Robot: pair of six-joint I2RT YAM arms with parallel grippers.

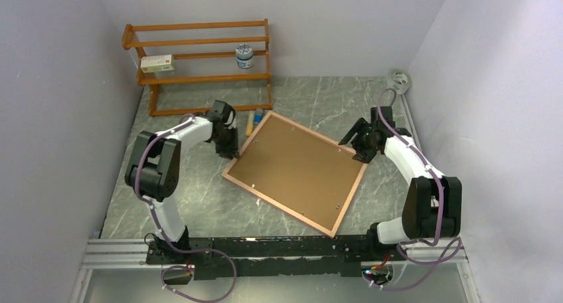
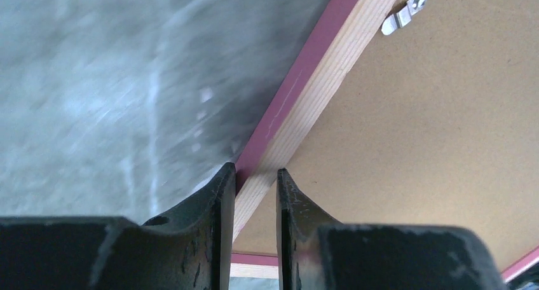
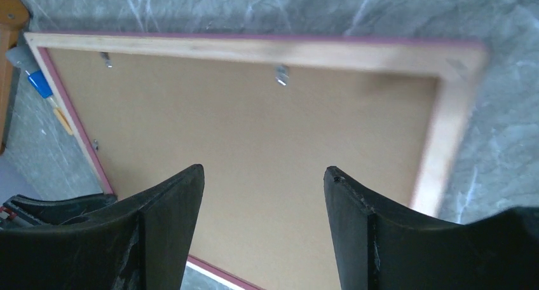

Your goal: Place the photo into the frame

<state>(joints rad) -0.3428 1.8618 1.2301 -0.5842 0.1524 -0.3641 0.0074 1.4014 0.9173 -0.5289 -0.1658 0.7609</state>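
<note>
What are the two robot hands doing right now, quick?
The left gripper is closed on the edge of the frame.
The right gripper is open, holding nothing.

The left gripper pinches the frame.

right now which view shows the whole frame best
Top external: the frame lies back side up with all four corners in view. Left wrist shows only one rail between the fingers of the left end effector. Right wrist shows most of the back but not every corner.
</note>
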